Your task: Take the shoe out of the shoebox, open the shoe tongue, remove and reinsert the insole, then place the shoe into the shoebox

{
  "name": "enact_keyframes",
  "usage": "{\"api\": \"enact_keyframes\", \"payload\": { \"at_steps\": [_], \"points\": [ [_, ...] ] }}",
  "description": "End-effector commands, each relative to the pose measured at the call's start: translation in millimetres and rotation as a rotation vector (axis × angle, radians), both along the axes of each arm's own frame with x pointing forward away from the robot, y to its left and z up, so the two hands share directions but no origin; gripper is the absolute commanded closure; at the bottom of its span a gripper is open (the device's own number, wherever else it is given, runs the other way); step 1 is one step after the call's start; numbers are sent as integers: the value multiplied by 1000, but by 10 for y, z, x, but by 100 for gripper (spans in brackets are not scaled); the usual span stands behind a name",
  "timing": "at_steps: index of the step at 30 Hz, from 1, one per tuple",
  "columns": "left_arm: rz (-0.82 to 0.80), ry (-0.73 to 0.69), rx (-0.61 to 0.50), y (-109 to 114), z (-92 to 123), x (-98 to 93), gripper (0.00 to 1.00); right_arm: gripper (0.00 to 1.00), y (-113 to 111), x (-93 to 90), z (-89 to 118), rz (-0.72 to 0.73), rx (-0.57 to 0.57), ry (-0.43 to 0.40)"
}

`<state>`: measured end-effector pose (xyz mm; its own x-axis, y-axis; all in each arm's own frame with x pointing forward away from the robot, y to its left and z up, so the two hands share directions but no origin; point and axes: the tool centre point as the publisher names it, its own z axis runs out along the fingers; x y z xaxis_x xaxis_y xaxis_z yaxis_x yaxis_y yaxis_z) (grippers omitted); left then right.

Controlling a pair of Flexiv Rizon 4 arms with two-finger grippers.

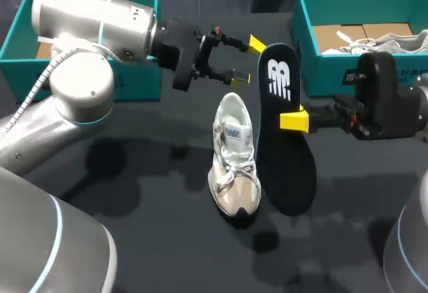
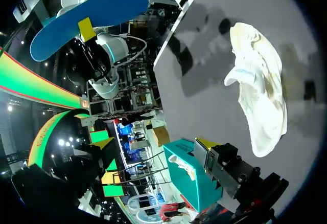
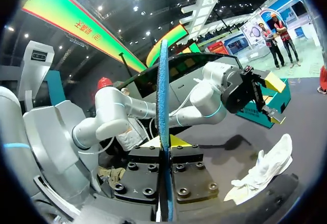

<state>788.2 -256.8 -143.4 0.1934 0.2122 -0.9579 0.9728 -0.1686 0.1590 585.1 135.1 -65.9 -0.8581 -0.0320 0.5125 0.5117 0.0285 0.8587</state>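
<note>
A white and beige shoe (image 1: pixel 234 162) lies on the black table, toe toward the front edge. Just right of it my right gripper (image 1: pixel 295 120) is shut on the black insole (image 1: pixel 286 152), holding it lengthwise above the table. In the right wrist view the insole (image 3: pixel 163 96) stands edge-on between the yellow tips of that gripper (image 3: pixel 165 143), with the shoe (image 3: pixel 263 170) lying beyond. My left gripper (image 1: pixel 247 60) hangs open and empty behind the shoe's heel. The left wrist view shows the shoe (image 2: pixel 258 86) ahead and the insole's blue underside (image 2: pixel 87 17) farther off.
A teal shoebox (image 1: pixel 314 72) at the back right holds another white shoe (image 1: pixel 378 42). A second teal box (image 1: pixel 134 82) stands at the back left, partly hidden by my left arm. The back right box shows close beside a finger in the left wrist view (image 2: pixel 191 178).
</note>
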Motion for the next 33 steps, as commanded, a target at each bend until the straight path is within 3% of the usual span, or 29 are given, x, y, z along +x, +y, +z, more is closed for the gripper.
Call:
{"api": "enact_keyframes", "payload": {
  "at_steps": [1,11,21,23,33],
  "points": [
    [-43,-4,-90,48,60,41,0,100,36,588,-140,94,72,97],
    [-43,-4,-90,48,60,41,0,100,36,588,-140,94,72,97],
    [2,31,-142,164,66,128,0,100,-453,1412,-253,-64,190,310],
    [-2,68,-167,163,80,134,0,100,-497,1490,-307,-102,207,359],
    [-25,110,-179,158,102,150,0,100,-497,1490,-307,-102,207,359]
  ]
}}
